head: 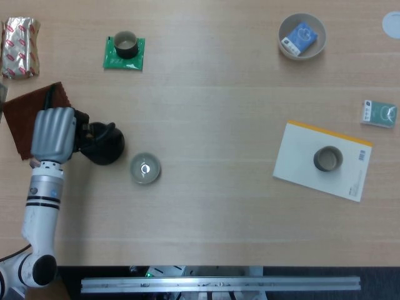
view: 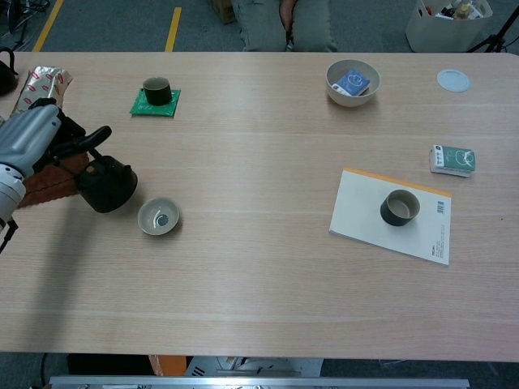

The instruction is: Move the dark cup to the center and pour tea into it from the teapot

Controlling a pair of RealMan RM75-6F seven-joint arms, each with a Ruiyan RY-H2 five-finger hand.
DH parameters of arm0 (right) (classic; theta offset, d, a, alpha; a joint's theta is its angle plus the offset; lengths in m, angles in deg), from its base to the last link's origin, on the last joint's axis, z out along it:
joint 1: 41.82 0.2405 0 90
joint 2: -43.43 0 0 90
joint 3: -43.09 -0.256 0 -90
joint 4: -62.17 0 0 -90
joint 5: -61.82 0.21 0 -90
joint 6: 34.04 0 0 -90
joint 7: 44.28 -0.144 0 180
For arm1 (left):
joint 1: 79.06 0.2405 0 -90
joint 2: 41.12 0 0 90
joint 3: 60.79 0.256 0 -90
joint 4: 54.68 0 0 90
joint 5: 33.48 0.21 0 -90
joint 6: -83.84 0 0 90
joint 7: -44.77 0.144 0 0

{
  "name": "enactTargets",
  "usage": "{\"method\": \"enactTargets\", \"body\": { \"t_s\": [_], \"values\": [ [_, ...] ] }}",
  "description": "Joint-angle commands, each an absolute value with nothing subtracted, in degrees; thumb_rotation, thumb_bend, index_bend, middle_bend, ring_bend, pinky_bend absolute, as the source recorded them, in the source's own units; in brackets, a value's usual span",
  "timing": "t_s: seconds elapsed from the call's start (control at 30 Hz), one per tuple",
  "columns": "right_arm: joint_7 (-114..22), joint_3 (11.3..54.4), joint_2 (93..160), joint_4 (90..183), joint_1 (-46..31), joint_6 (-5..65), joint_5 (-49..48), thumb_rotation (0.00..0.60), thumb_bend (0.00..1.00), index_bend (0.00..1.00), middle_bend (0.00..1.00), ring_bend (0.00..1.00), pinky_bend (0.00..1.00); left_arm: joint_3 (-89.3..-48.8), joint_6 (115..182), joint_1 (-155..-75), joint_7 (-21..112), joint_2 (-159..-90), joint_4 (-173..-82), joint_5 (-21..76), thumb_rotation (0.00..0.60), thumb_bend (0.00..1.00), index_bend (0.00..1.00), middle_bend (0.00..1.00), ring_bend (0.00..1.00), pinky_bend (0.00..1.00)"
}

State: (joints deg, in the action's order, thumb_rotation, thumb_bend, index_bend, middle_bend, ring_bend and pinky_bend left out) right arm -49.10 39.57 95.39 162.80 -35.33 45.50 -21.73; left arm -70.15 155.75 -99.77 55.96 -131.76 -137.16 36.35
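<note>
My left hand (head: pixel 54 134) (view: pixel 32 139) grips the black teapot (head: pixel 104 144) (view: pixel 106 187) by its handle, near the table's left edge. The teapot seems raised a little off the wood. Just right of it a small pale dish (head: pixel 145 169) (view: pixel 158 217) lies on the table. One dark cup (head: pixel 126 44) (view: pixel 156 89) stands on a green mat (head: pixel 112 59) at the far left. Another dark cup (head: pixel 327 158) (view: pixel 400 207) sits on a white notebook (head: pixel 300 164) at the right. My right hand is not visible in either view.
A brown cloth (head: pixel 25 119) lies under my left hand and a foil packet (head: pixel 19 47) sits at the far left corner. At the far right are a pale bowl (head: pixel 302 50) holding a blue box, a green-white packet (head: pixel 379 114) and a white disc (view: pixel 453 79).
</note>
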Motion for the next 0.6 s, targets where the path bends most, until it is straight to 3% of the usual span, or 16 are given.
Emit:
{"method": "enactTargets", "body": {
  "t_s": [0.03, 0.3, 0.6],
  "values": [
    [-49.07, 39.57, 95.36, 162.87, -35.40, 45.57, -21.70, 0.600, 0.19, 0.18, 0.21, 0.05, 0.05, -71.00, 157.21, -99.45, 54.88, -131.63, -137.23, 36.98, 0.074, 0.08, 0.95, 1.00, 0.83, 0.00],
    [-48.71, 39.53, 95.17, 163.39, -35.46, 45.67, -21.75, 0.600, 0.19, 0.18, 0.21, 0.05, 0.05, -73.10, 160.43, -99.59, 54.24, -132.00, -136.77, 37.93, 0.161, 0.08, 0.96, 1.00, 0.83, 0.00],
    [-48.53, 39.61, 95.03, 163.73, -35.65, 45.86, -21.89, 0.600, 0.19, 0.18, 0.21, 0.05, 0.05, -74.53, 163.01, -99.83, 54.72, -132.14, -137.15, 38.77, 0.387, 0.13, 0.97, 1.00, 0.85, 0.03]
  ]
}}
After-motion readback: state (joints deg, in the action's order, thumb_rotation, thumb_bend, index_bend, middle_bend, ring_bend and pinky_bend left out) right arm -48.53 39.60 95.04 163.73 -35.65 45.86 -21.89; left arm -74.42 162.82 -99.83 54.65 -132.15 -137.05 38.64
